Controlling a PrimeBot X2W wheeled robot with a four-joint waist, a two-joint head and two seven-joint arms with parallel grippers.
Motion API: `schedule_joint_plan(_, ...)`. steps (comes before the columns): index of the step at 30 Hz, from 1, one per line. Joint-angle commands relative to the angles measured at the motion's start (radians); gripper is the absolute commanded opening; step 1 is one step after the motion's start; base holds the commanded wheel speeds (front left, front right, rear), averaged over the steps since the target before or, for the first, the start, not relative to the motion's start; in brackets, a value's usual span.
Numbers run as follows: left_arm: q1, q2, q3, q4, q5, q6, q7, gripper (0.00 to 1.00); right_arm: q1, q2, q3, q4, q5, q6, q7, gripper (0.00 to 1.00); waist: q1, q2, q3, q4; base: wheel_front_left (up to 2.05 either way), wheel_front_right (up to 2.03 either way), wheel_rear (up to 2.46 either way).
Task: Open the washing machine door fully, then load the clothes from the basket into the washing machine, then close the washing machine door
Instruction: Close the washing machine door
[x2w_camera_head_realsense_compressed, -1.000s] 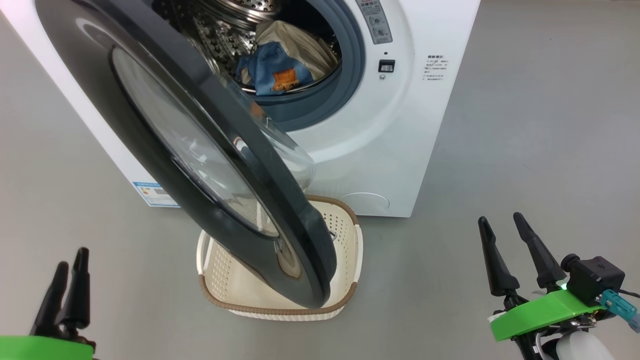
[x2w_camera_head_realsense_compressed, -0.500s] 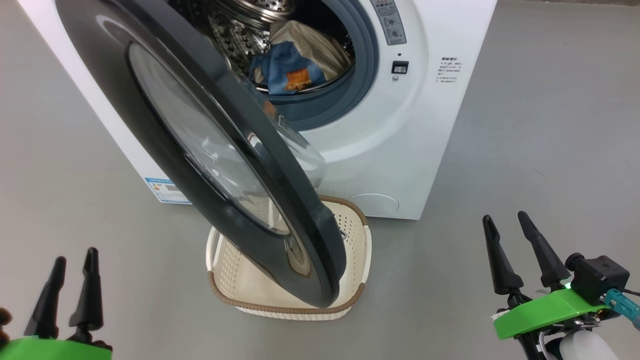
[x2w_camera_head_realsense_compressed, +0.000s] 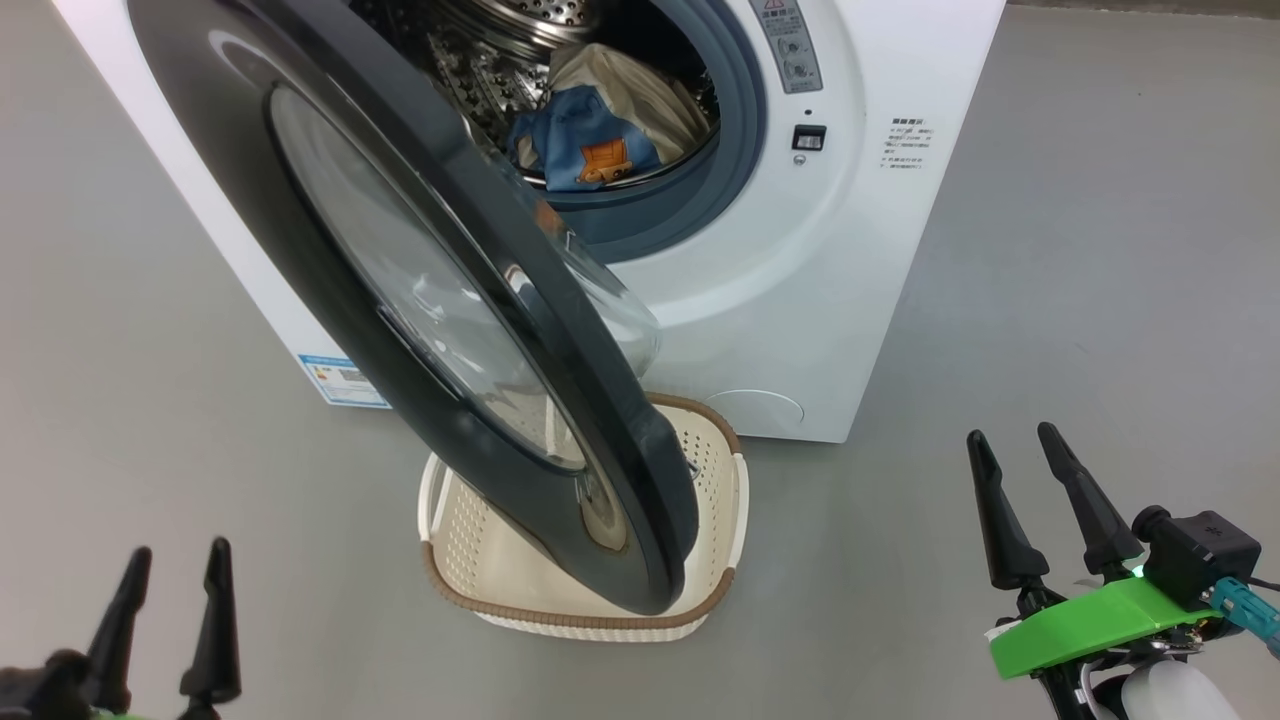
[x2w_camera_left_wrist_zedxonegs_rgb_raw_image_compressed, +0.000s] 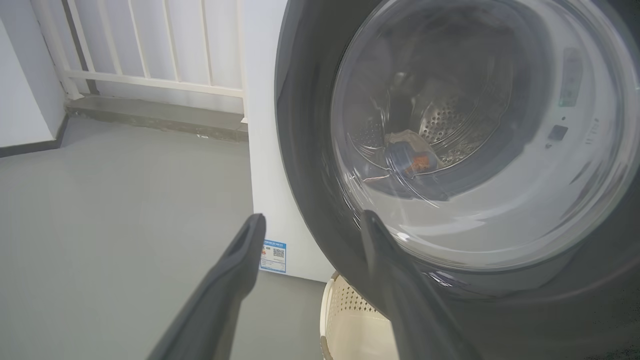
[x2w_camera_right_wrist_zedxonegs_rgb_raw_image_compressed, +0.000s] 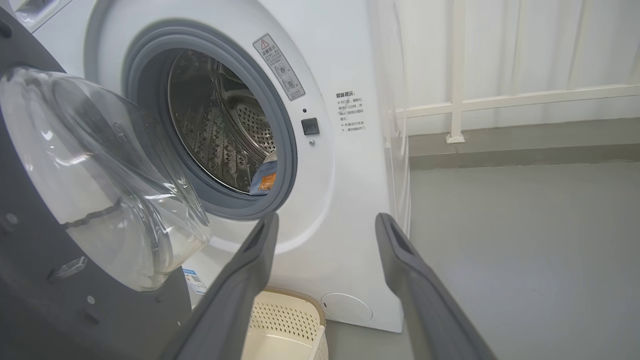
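The white washing machine (x2w_camera_head_realsense_compressed: 860, 250) stands ahead with its black-rimmed round door (x2w_camera_head_realsense_compressed: 300, 290) swung partly out over the cream basket (x2w_camera_head_realsense_compressed: 715, 590) on the floor. The clothes (x2w_camera_head_realsense_compressed: 590, 140), a blue piece with an orange print and a cream piece, lie inside the steel drum. What shows of the basket's inside is bare. My left gripper (x2w_camera_head_realsense_compressed: 175, 570) is open at the lower left, well short of the door. My right gripper (x2w_camera_head_realsense_compressed: 1012, 440) is open at the lower right, away from the machine. In the left wrist view the door (x2w_camera_left_wrist_zedxonegs_rgb_raw_image_compressed: 310, 150) looms close behind my fingers (x2w_camera_left_wrist_zedxonegs_rgb_raw_image_compressed: 240, 265).
Grey floor spreads on both sides of the machine. A white railing and a low ledge (x2w_camera_right_wrist_zedxonegs_rgb_raw_image_compressed: 500, 145) run behind it. A blue label sticker (x2w_camera_head_realsense_compressed: 345, 380) marks the machine's lower front.
The head view has shifted, so the machine sits further right and lower in it. My left gripper has dropped lower in view and has turned. The right gripper stays put.
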Motion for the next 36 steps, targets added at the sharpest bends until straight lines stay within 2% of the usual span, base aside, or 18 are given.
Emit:
schedule_joint_plan(1,-0.004,0.018,0.049,-0.010,0.029,-0.002,-0.006,1.00,-0.015,-0.014,0.022,-0.021,-0.010,0.004,-0.008,1.00,0.0000,0.0000,0.000,0.000,0.00,0.00,0.00)
schedule_joint_plan(10,0.014,-0.015,0.062,-0.001,0.088,-0.002,-0.006,1.00,-0.014,-0.018,0.024,-0.020,-0.011,0.004,-0.008,1.00,0.0000,0.0000,-0.004,0.001,0.00,0.00,0.00)
schedule_joint_plan(21,0.023,-0.025,0.075,-0.002,0.115,-0.002,-0.006,1.00,-0.018,-0.020,0.030,-0.018,-0.010,0.004,-0.008,1.00,0.0000,0.0000,-0.017,0.004,0.00,0.00,0.00)
schedule_joint_plan(23,0.025,-0.027,0.075,-0.002,0.118,-0.002,-0.006,1.00,-0.024,-0.019,0.033,-0.020,-0.006,0.004,-0.008,0.42,0.0000,0.0000,-0.020,0.006,0.00,0.00,0.00)
schedule_joint_plan(24,0.027,-0.028,0.074,-0.003,0.119,-0.002,-0.006,1.00,-0.028,-0.018,0.035,-0.024,-0.004,0.004,-0.008,0.03,0.0000,0.0000,-0.021,0.007,0.00,0.00,0.00)
schedule_joint_plan(25,0.027,-0.028,0.074,-0.003,0.120,-0.002,-0.006,1.00,-0.034,-0.018,0.038,-0.029,-0.002,0.004,-0.008,0.00,0.0000,0.0000,-0.022,0.009,0.00,0.00,0.00)
schedule_joint_plan(36,0.037,-0.034,0.079,-0.010,0.130,-0.002,-0.006,1.00,-0.156,-0.013,0.135,-0.177,-0.007,0.004,-0.008,0.00,0.0000,0.0000,-0.039,0.024,0.00,0.00,0.00)
